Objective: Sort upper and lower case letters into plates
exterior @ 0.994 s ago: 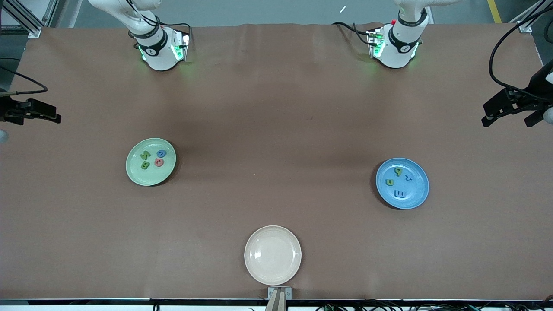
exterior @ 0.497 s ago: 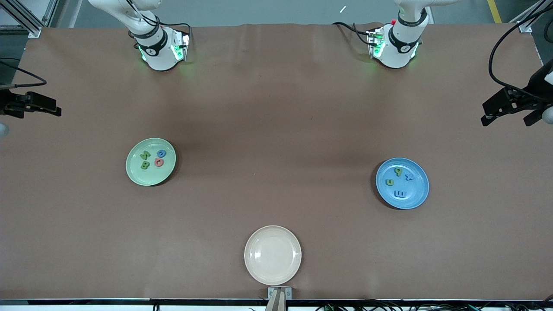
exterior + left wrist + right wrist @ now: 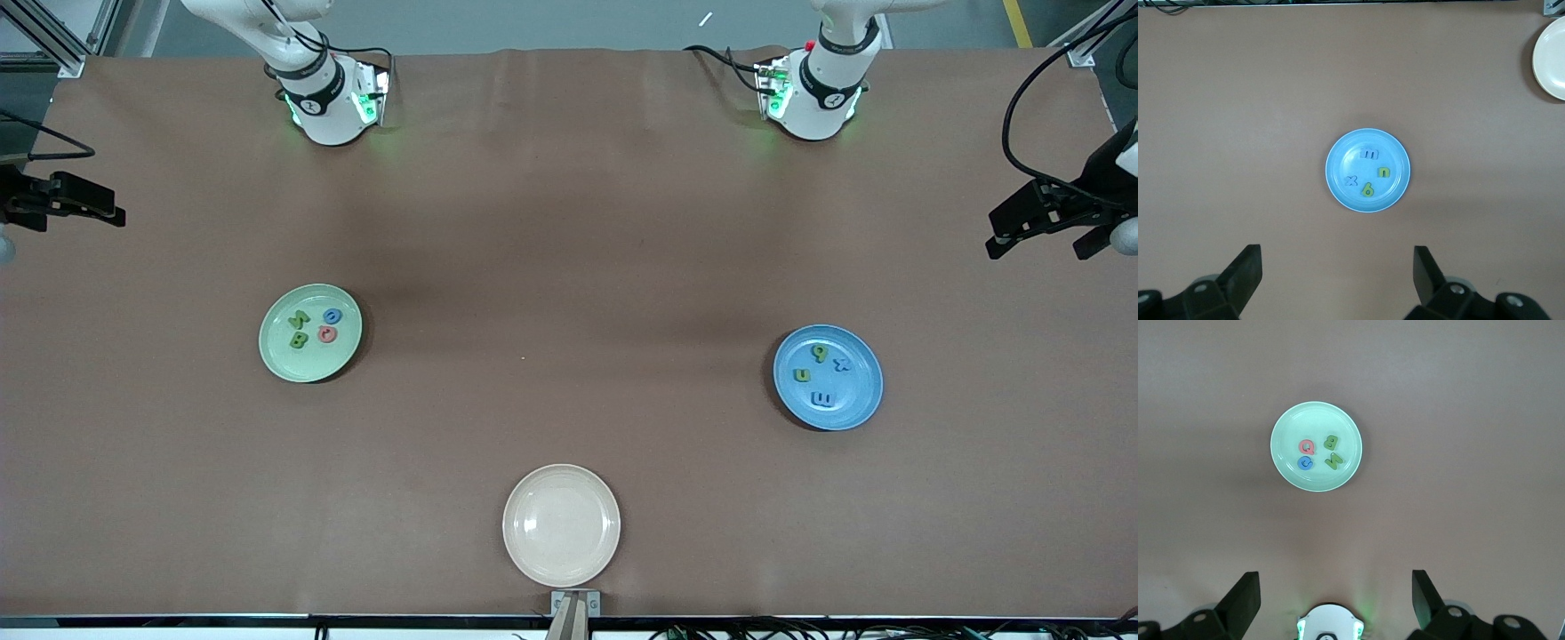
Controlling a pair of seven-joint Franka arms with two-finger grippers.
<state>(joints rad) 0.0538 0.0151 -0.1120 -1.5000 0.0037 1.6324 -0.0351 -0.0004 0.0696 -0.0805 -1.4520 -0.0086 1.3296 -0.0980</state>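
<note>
Both pincers empty and wide, hanging high over the table's two ends; sorting looks done.

I am holding my left gripper [image 3: 1337,283] spread and empty, up above the blue plate [image 3: 867,404], and my right gripper [image 3: 1335,603] likewise above the green plate [image 3: 276,356]. All I judge left is keeping clear without dipping toward the letters: four are lying in each plate. The white plate [image 3: 605,556] is sitting bare, nearer the front camera than the blue plate, between the two. Nothing is standing in my way.
</note>
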